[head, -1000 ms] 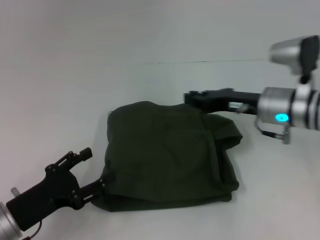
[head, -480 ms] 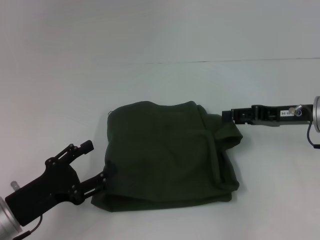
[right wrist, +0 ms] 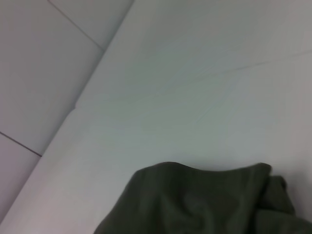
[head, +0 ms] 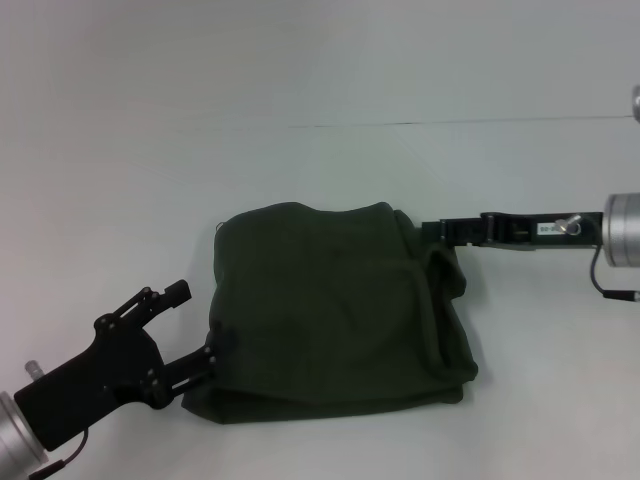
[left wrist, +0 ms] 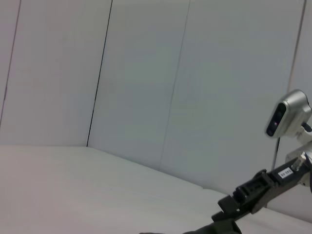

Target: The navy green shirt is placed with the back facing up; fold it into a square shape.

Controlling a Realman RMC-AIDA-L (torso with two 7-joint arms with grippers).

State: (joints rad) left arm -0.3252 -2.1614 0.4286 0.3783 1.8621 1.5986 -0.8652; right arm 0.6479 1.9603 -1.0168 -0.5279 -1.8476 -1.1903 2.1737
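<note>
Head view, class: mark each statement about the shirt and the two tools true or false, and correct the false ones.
1. The navy green shirt lies spread out flat with both sleeves showing. False: it is folded into a compact, roughly square bundle.
2. The left tool is at the shirt's near left corner. True.
3. The left tool's fingers are spread apart. True.
4. The right tool hangs high above the shirt's middle. False: it sits at the shirt's far right corner.
5. The shirt carries a large white print. False: it is plain.
</note>
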